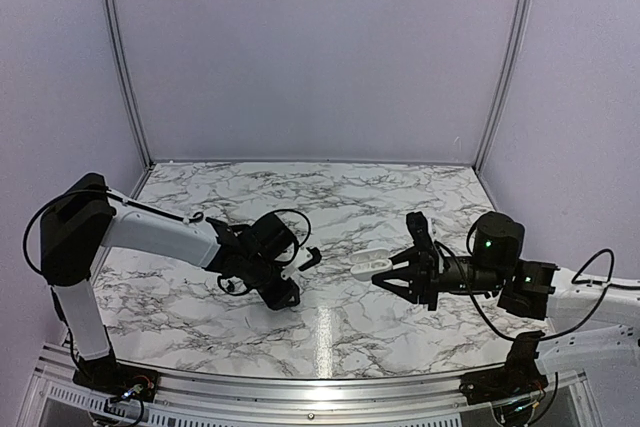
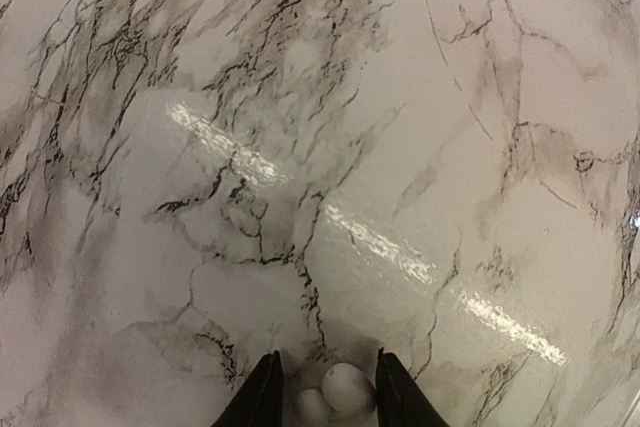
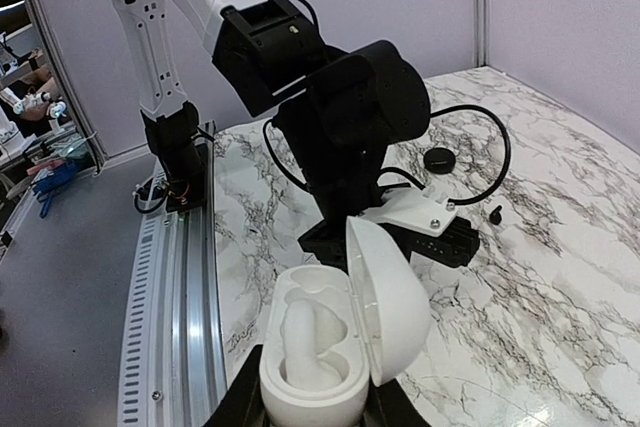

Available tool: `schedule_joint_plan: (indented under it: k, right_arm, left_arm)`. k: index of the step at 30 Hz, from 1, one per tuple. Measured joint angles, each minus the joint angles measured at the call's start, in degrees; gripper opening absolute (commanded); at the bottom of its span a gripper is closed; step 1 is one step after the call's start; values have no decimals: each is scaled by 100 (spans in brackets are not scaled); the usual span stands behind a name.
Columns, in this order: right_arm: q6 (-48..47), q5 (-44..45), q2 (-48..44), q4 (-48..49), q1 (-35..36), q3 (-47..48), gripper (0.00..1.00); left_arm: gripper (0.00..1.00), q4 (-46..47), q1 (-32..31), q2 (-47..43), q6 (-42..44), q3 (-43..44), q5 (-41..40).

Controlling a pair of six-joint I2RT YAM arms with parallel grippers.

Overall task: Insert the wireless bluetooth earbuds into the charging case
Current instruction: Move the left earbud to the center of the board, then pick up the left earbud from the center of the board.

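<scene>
Left gripper [image 2: 330, 402]: fingers opening around a small white bean-shaped earbud [image 2: 347, 388], which sits in the gap between the black fingertips [image 2: 262, 399].
Left arm: reaches from the left to mid-table, its gripper [image 1: 284, 292] pointing down at the white marble-patterned table top [image 1: 400, 197].
Right gripper [image 3: 315, 412]: clamped on the base of a white pebble-shaped plastic charging case [image 3: 310, 392], one finger on each side.
Charging case [image 1: 368, 265]: held above the table in front of the right arm, just right of the left gripper. It stands open, its domed lid [image 3: 392, 307] hinged up at the back.
Inside the case: a white rounded piece [image 3: 305, 339] stands in the hollow; I cannot tell whether it is an earbud or moulding.
Earbud and case: apart, only the case held.
Also on the marble: a flat round black object [image 3: 438, 159] and a tiny black piece [image 3: 495, 213] lie beyond the left arm, apart from each other.
</scene>
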Motion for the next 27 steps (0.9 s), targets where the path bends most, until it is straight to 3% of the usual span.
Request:
schedule_joint_plan:
  k: [7, 12, 16, 23, 27]
  right_arm:
    - [-7, -4, 9, -9, 0, 0, 0]
    - [-20, -2, -17, -17, 0, 0, 0]
    - [-20, -4, -70, -17, 0, 0, 0]
    - [-17, -37, -140, -9, 0, 0, 0]
    - [-20, -74, -140, -11, 0, 0, 0]
  left_arm:
    - [51, -61, -2, 304, -1005, 452, -415]
    - [53, -109, 2, 262, -1373, 463, -780]
    - [50, 2, 2, -234, -1152, 98, -975]
    - [46, 691, -107, -1969, -129, -1340, -844]
    - [46, 942, -229, -2190, 625, -1834, -605]
